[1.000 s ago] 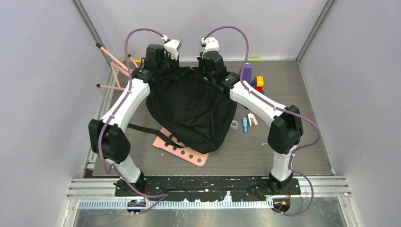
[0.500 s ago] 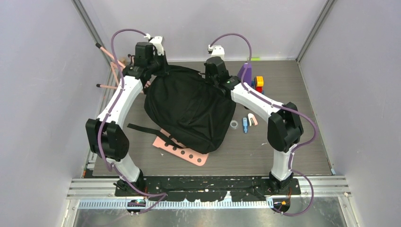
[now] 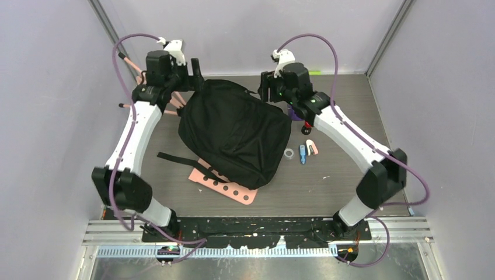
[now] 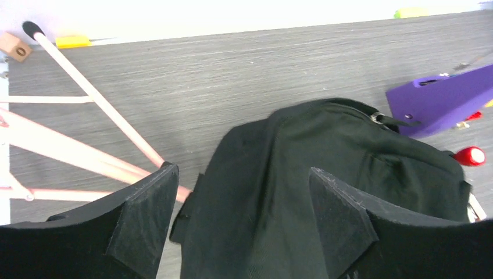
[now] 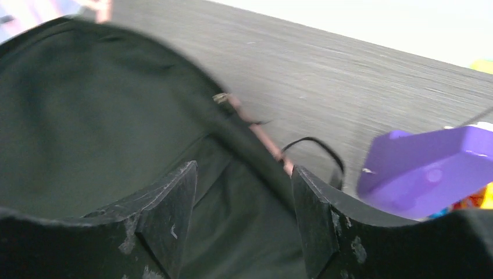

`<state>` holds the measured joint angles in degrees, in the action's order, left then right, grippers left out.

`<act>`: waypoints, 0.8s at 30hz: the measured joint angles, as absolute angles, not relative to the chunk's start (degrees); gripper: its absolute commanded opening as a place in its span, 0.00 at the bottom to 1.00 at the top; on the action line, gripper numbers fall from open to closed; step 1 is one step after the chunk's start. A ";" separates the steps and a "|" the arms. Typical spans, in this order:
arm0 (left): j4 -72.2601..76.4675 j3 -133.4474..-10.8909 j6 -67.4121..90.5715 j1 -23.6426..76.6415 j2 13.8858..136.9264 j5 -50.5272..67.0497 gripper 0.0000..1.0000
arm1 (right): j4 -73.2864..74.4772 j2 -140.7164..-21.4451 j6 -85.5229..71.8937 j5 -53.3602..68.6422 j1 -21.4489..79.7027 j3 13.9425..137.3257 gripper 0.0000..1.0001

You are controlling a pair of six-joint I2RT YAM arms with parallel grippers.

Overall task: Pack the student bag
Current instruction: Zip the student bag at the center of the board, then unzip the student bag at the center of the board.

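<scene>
The student bag (image 3: pixel 233 133), a large black fabric backpack, lies slumped in the middle of the table with one strap (image 3: pixel 178 159) trailing to the left. My left gripper (image 3: pixel 197 74) hangs open beside the bag's far left top corner. In the left wrist view its fingers (image 4: pixel 145 221) stand wide apart above the black bag (image 4: pixel 325 174), holding nothing. My right gripper (image 3: pixel 265 92) is open at the bag's far right top corner. In the right wrist view its fingers (image 5: pixel 168 215) straddle the bag's rim (image 5: pixel 244 139) beside a zipper pull (image 5: pixel 221 97) without pinching it.
A pink perforated board (image 3: pixel 233 189) pokes out from under the bag's near edge. A clear tape ring (image 3: pixel 288 153), a blue piece (image 3: pixel 302 154) and a pink-white piece (image 3: pixel 312 147) lie right of the bag. A purple object (image 4: pixel 442 99) sits at far right, pink rods (image 3: pixel 131 70) at far left.
Both grippers were shut on the bag's far top edge; they moved apart, left arm leftward and right arm rightward, and have opened. The bag has kept nearly the same place and shape.
</scene>
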<state>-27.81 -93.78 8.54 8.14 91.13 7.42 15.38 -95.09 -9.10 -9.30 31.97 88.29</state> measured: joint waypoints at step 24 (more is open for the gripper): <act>-45.80 -56.12 25.71 15.75 47.66 7.75 0.84 | 21.39 -89.47 -4.54 30.13 41.74 71.79 0.54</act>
<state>-45.80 -56.12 25.71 15.75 47.66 7.75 21.39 -89.47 -4.54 30.13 41.74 71.79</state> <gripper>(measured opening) 0.889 0.595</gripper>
